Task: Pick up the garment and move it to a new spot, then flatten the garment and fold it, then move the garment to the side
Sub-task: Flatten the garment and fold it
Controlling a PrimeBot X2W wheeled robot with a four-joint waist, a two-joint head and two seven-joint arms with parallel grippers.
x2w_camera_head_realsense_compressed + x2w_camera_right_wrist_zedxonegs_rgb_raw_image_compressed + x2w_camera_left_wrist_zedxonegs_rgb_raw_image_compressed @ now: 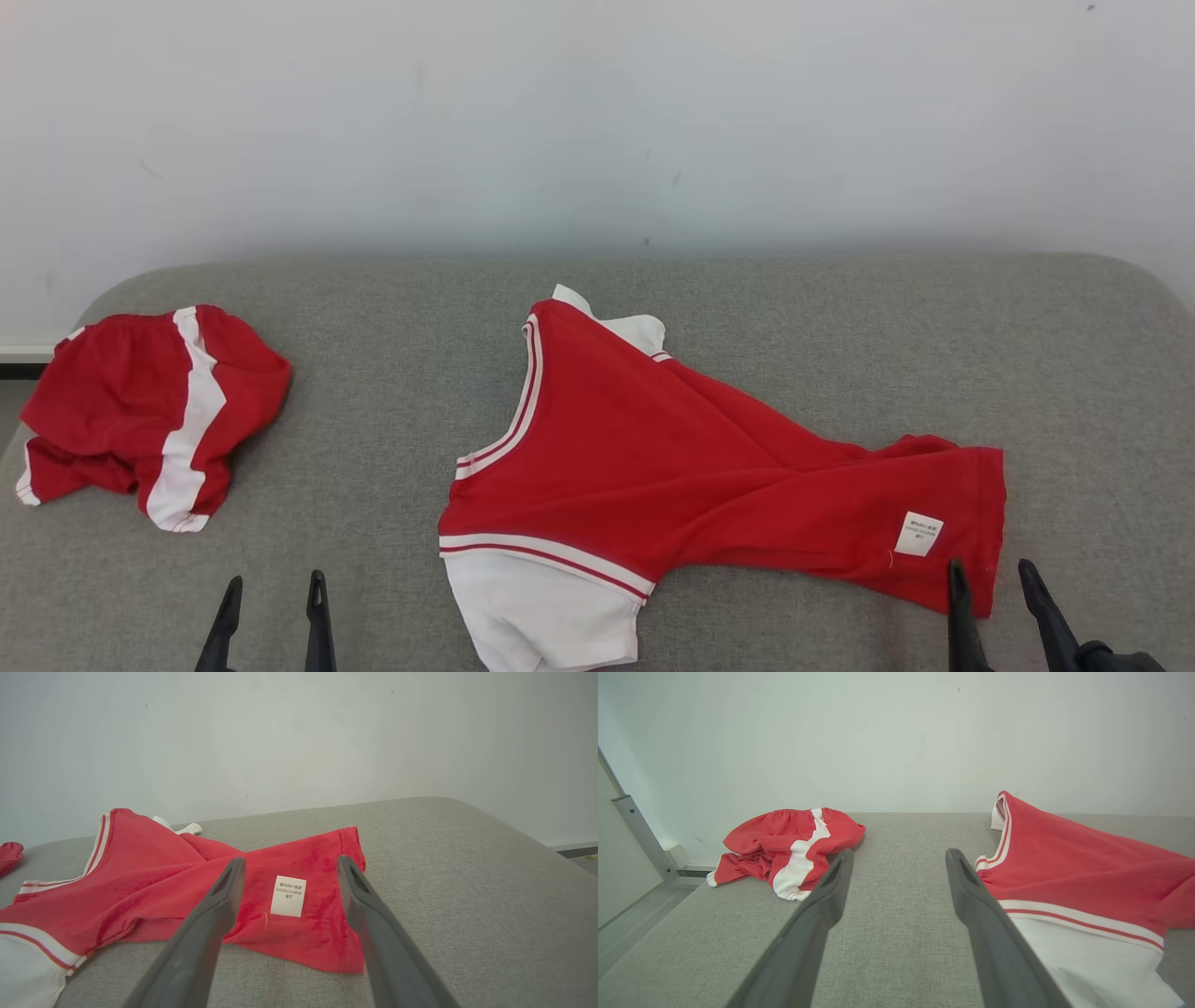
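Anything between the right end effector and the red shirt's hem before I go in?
Nothing visible. The open right end effector sits at the hem of the red shirt, by its white label; the red shorts lie far left, off the path.

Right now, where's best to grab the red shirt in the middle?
Probably the hem of the shirt, by the white label, coming from the near side with the right pincer: that edge lies flat just ahead of its open jaws.
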